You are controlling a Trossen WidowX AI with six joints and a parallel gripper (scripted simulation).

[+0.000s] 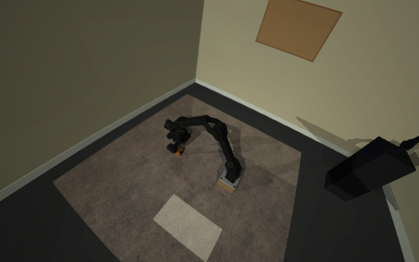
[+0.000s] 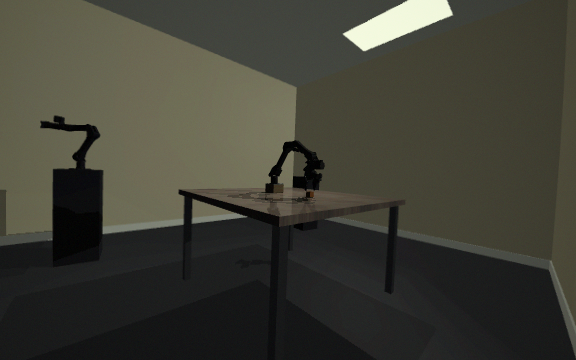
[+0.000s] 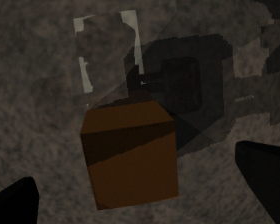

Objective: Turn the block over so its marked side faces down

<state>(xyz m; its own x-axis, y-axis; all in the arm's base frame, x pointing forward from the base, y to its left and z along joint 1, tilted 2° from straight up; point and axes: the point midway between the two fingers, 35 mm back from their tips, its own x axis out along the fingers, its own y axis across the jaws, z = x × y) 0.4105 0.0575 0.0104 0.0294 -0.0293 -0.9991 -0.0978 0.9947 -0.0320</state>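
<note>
The orange block [image 1: 179, 151] [image 2: 310, 194] [image 3: 133, 165] rests on the table [image 1: 122, 175] [image 2: 248, 206]. In the wrist view its top and one side show plain orange, partly in shadow. No dark mark shows on these faces, and the other faces are hidden. My gripper [image 1: 179, 143] [image 2: 312, 187] is open and empty, pointing down just above the block. In the wrist view one finger is at the lower left and the other at the right, with the block between them in the picture and a gap on each side.
The arm's base [image 1: 228, 183] [image 2: 274, 188] stands on the table. A pale rectangle [image 1: 188, 227] lies on the table top at the front in the top view. A second arm stands on a black pedestal [image 1: 373, 171] [image 2: 78, 215] away from the table. Arm shadows fall around the block.
</note>
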